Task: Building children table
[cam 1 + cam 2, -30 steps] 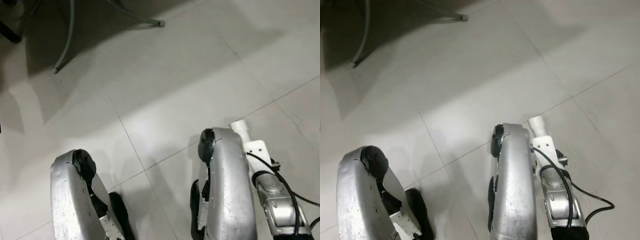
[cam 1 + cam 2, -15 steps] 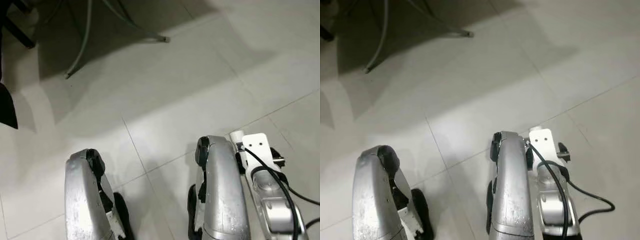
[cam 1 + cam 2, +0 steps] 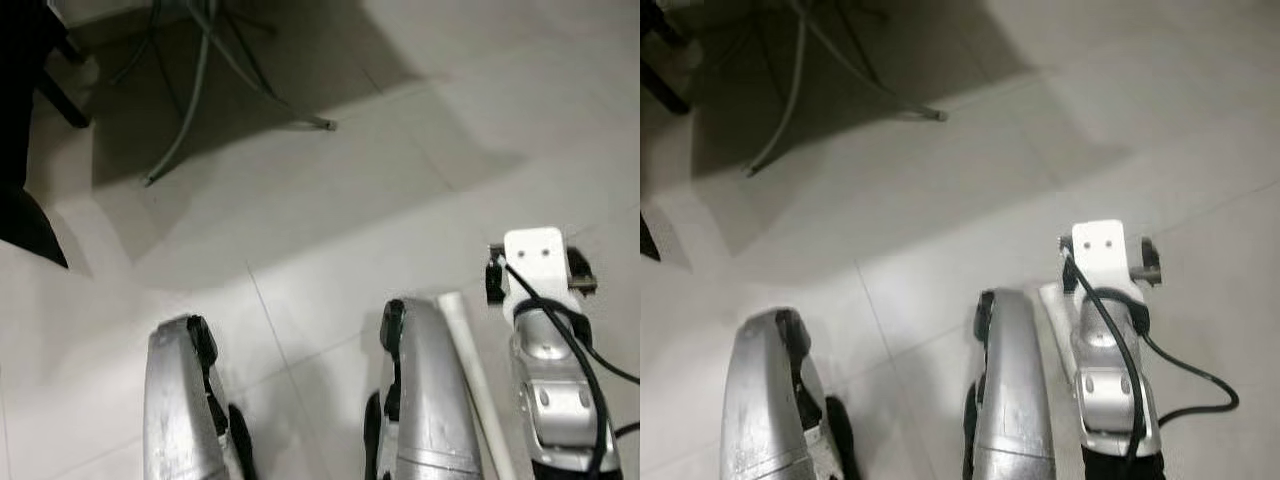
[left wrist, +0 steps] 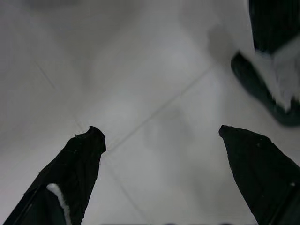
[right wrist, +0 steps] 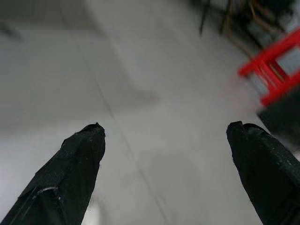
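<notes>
Since one second ago, camera view has tilted up; chair legs (image 3: 200,90) show fuller. Assembly appears not begun. Nearest, a white rod (image 3: 478,385), possibly a table leg, lies beside the right arm, away from both grippers. Left gripper (image 4: 161,140) and right gripper (image 5: 166,133) hang wide open, empty, over tiled floor (image 3: 330,210).

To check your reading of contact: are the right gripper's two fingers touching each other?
Apart. The right wrist view shows the right gripper with bare floor between its fingers.
</notes>
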### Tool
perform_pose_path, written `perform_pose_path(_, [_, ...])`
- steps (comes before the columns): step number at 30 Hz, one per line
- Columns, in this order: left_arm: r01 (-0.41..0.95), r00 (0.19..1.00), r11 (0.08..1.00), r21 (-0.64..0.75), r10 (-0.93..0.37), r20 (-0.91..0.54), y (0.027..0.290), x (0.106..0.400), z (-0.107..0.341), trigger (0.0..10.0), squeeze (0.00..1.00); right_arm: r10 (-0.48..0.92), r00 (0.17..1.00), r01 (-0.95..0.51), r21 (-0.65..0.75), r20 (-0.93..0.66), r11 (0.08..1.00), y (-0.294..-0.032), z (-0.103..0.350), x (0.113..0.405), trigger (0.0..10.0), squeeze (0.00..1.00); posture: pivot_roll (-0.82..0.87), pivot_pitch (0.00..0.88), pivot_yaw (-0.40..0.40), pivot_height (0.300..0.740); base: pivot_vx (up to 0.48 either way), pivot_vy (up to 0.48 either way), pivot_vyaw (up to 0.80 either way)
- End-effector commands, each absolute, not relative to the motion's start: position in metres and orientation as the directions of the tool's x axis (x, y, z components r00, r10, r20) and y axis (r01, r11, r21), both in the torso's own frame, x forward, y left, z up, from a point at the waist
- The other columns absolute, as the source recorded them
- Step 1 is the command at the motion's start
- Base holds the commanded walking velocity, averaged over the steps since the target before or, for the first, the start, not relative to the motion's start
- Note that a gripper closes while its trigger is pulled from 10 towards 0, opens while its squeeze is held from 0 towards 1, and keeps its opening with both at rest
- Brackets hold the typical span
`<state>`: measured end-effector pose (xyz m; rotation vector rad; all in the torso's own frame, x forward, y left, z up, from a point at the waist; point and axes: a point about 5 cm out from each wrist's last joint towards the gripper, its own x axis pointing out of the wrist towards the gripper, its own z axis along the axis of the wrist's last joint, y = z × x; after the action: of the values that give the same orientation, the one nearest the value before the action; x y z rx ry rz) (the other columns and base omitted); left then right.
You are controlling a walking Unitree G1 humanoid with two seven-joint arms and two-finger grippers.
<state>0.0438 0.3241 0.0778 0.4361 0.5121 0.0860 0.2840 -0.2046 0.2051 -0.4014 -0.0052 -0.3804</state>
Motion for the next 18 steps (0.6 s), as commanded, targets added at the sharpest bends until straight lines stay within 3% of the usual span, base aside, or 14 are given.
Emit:
perform_pose_path(1, [0.011, 0.846, 0.915, 0.404, 0.207, -0.492, 0.324, 0.035, 0.072, 10.0, 0.0, -0.332, 0.942, 0.326, -0.379, 0.053, 0.866, -0.2, 0.197, 0.283, 10.0, 0.0, 0.04, 0.212, -0.047, 0.46, 0.0, 0.0, 0.0])
perform_pose_path(2, [0.011, 0.846, 0.915, 0.404, 0.207, -0.492, 0.324, 0.035, 0.072, 10.0, 0.0, -0.332, 0.942, 0.326, -0.379, 0.053, 0.866, -0.2, 0.197, 0.283, 10.0, 0.0, 0.04, 0.212, -0.047, 0.46, 0.0, 0.0, 0.0])
perform_pose_path(5, [-0.038, 0.929, 0.92, 0.389, 0.176, -0.326, 0.315, 0.08, 0.097, 10.0, 0.0, -0.134, 0.991, 0.131, -0.278, 0.008, 0.952, -0.166, 0.191, 0.292, 10.0, 0.0, 0.05, 0.168, -0.058, 0.475, 0.0, 0.0, 0.0])
perform_pose_path(7, [-0.038, 0.929, 0.92, 0.389, 0.176, -0.326, 0.315, 0.08, 0.097, 10.0, 0.0, -0.134, 0.991, 0.131, -0.278, 0.008, 0.952, -0.166, 0.191, 0.292, 10.0, 0.0, 0.05, 0.168, -0.058, 0.475, 0.0, 0.0, 0.0])
perform_pose_path(9, [-0.05, 0.965, 0.925, 0.377, 0.141, -0.22, 0.306, 0.107, 0.115, 10.0, 0.0, -0.041, 0.999, 0.041, -0.233, 0.004, 0.972, -0.151, 0.19, 0.293, 10.0, 0.0, 0.04, 0.126, -0.065, 0.485, 0.0, 0.0, 0.0])
perform_pose_path(18, [-0.088, 0.995, 0.953, 0.29, 0.098, -0.019, 0.285, 0.155, 0.143, 10.0, 0.0, 0.096, 0.995, -0.086, -0.209, 0.037, 0.974, -0.133, 0.189, 0.298, 10.0, 0.0, 0.03, 0.05, -0.069, 0.515, 0.0, 0.0, 0.0])
